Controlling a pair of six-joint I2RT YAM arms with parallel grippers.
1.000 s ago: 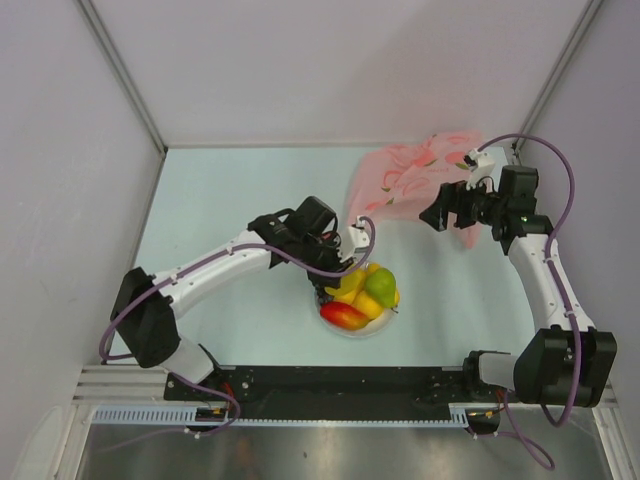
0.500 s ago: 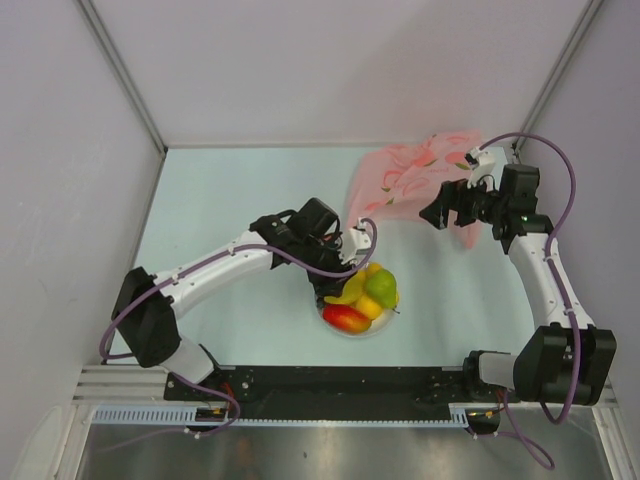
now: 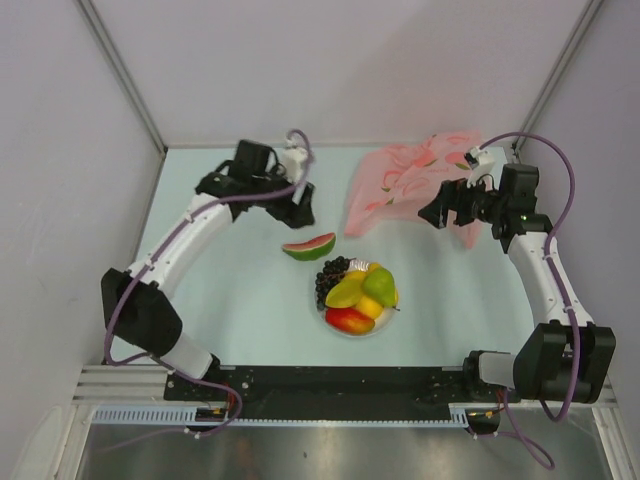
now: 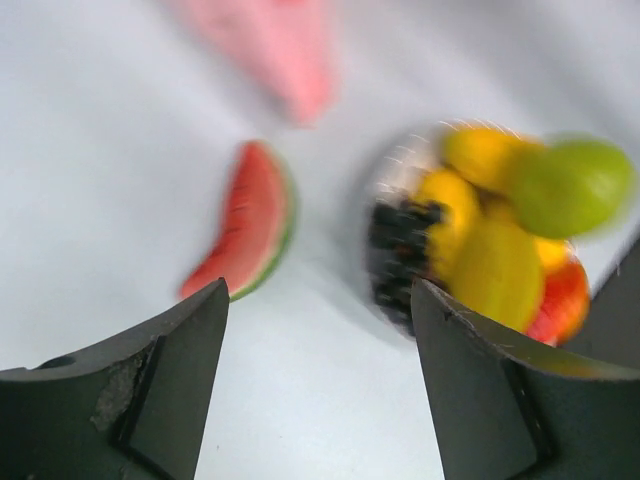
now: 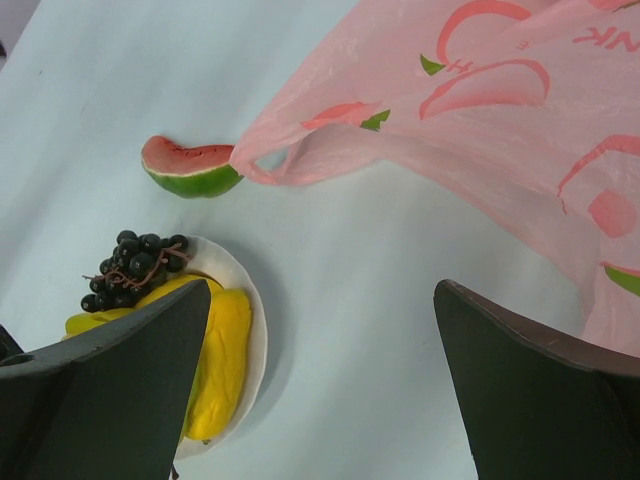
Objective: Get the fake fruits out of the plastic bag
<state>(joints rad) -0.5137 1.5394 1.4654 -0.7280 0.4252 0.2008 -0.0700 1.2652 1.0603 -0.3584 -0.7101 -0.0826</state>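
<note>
The fake fruits are heaped on a white plate (image 3: 380, 327): a dark grape bunch (image 3: 333, 278), yellow ovals (image 5: 222, 370), a green pear (image 3: 379, 286) and a red-orange mango (image 3: 346, 319). A watermelon slice (image 3: 309, 246) lies on the table just behind the plate. The pink plastic bag (image 3: 410, 180) lies crumpled at the back right, one handle loop reaching toward the slice. My left gripper (image 3: 300, 205) hangs open and empty behind the slice, with slice (image 4: 245, 225) and grapes (image 4: 398, 250) ahead of its fingers. My right gripper (image 3: 440, 212) is open and empty over bare table beside the bag (image 5: 480, 120).
Grey walls close the table at the back and both sides. The left arm arches over the table's left half. The right arm stands along the right edge.
My left arm has swung up from over the plate to the back left while its jaws opened. The grape bunch and slice now show uncovered. The right arm has not moved.
</note>
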